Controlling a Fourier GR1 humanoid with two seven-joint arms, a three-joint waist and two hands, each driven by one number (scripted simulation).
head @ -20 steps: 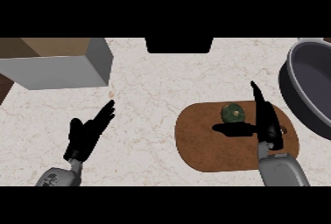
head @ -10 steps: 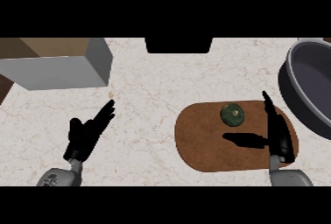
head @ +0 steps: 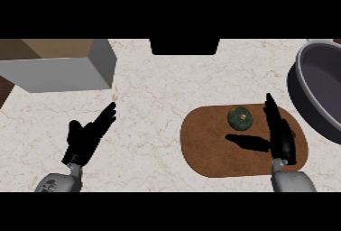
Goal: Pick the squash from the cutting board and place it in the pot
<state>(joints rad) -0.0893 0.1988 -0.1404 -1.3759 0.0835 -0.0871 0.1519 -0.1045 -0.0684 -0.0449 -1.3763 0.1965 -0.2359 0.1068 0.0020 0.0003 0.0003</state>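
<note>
as before, right robot hand (head: 279, 135) beside squash (head: 240, 117)

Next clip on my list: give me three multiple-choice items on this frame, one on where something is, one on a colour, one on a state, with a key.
1. Where does the squash lie?
A. in the pot
B. on the cutting board
C. on the bare counter

2. What colour is the cutting board?
A. brown
B. white
C. blue

3. How is the right hand?
A. curled round the squash
B. open, fingers straight, just right of the squash
C. inside the pot

Key:
1 B, the squash sits on the board's upper part, while the pot at the right edge holds no squash in its visible part.
2 A, the oval board is brown against the pale counter.
3 B, its fingers point away from the robot, thumb spread below the squash, nothing held.
</note>
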